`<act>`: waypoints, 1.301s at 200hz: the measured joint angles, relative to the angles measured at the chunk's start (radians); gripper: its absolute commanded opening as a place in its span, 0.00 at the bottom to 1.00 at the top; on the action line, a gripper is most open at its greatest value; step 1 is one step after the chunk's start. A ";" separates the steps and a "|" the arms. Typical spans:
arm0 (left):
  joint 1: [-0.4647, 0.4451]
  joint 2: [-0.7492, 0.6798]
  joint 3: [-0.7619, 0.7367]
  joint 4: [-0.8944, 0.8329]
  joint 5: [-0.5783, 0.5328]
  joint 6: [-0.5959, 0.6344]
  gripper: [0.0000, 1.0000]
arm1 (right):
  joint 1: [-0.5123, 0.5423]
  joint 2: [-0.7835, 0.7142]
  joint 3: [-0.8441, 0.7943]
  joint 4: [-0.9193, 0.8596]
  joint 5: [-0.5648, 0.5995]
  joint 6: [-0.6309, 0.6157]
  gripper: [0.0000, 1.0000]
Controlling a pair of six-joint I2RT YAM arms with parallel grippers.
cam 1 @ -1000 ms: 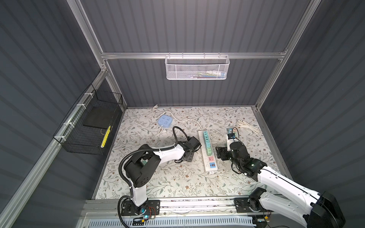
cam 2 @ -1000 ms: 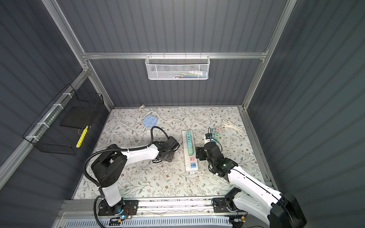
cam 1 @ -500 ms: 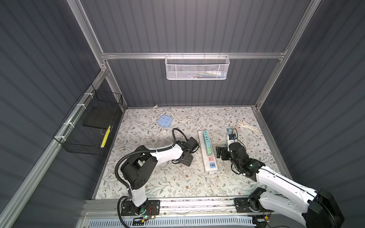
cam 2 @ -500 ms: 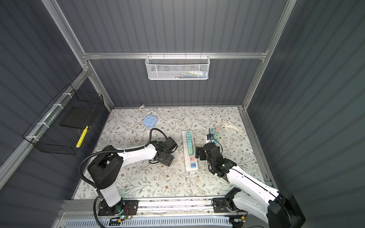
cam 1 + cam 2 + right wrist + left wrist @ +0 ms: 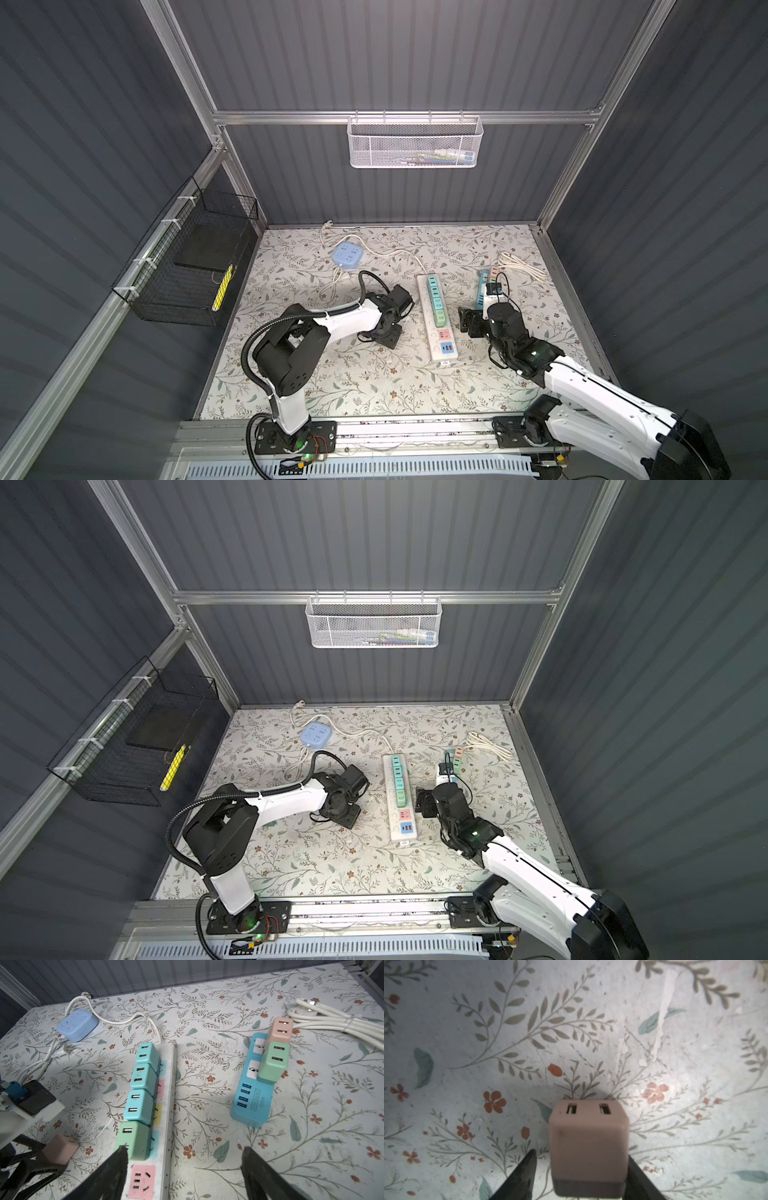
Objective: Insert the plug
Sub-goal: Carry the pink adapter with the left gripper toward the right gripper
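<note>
A pink cube plug (image 5: 588,1147) with two USB slots lies on the floral mat, also seen as the pink plug (image 5: 60,1150) in the right wrist view. My left gripper (image 5: 579,1180) stands open around it: one finger touches the cube's side, the other has a gap. In both top views the left gripper (image 5: 388,334) (image 5: 347,814) sits left of the white power strip (image 5: 443,343) (image 5: 169,1105) and hides the plug. The strip's pink socket (image 5: 141,1180) is free. My right gripper (image 5: 185,1153) (image 5: 469,322) is open and empty between the white strip and the blue strip.
Three teal plugs (image 5: 143,1080) and a green plug (image 5: 133,1140) sit in the far part of the white strip. A blue strip (image 5: 252,1101) with a pink and a green plug lies to the right, beside a coiled white cable (image 5: 332,1020). A light blue socket hub (image 5: 78,1024) sits at the back.
My left gripper has moved toward the front of the mat, a little away from the strip's far part. The right gripper has hardly moved.
</note>
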 measured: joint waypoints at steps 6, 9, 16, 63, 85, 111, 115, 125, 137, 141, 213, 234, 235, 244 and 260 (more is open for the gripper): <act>0.000 0.004 0.005 -0.002 0.003 0.000 0.62 | 0.000 0.002 0.000 0.000 -0.001 0.000 0.85; 0.000 0.006 0.008 -0.003 0.005 0.000 0.62 | 0.000 0.003 0.000 0.001 -0.001 0.000 0.85; 0.000 0.011 0.014 -0.003 0.007 0.000 0.62 | 0.000 0.005 0.000 0.002 -0.002 0.000 0.85; 0.000 0.018 0.022 -0.003 0.023 0.000 0.54 | 0.000 0.011 0.000 0.003 -0.008 0.000 0.85; 0.000 0.022 0.024 0.005 0.021 -0.001 0.46 | 0.000 0.013 0.000 0.003 -0.008 0.000 0.85; 0.000 0.023 0.024 0.018 0.012 0.002 0.33 | 0.000 0.013 0.000 0.003 -0.008 0.000 0.85; 0.000 0.023 0.024 0.019 0.011 0.005 0.31 | 0.000 0.013 0.000 0.003 -0.009 0.000 0.85; 0.000 0.023 0.024 0.021 0.011 0.009 0.28 | 0.000 0.013 0.000 0.003 -0.011 0.000 0.84; 0.000 0.022 0.023 0.028 0.013 0.018 0.25 | 0.000 0.014 0.000 0.003 -0.016 0.000 0.84; 0.000 0.021 0.020 0.035 0.016 0.024 0.25 | 0.000 0.015 0.000 0.003 -0.019 0.000 0.84; -0.115 -0.237 -0.252 0.536 0.039 0.171 0.13 | -0.001 0.071 0.024 -0.025 -0.098 -0.021 0.63; -0.166 -0.275 -0.317 0.731 0.021 0.225 0.12 | -0.001 0.069 0.091 -0.082 -0.193 -0.029 0.53; -0.168 -0.275 -0.320 0.737 0.020 0.226 0.11 | -0.001 0.069 0.094 -0.084 -0.197 -0.027 0.53; -0.185 -0.282 -0.343 0.800 0.018 0.245 0.11 | -0.001 0.069 0.137 -0.109 -0.249 -0.030 0.48; -0.200 -0.283 -0.372 0.889 0.010 0.278 0.10 | -0.001 0.069 0.196 -0.128 -0.330 -0.038 0.41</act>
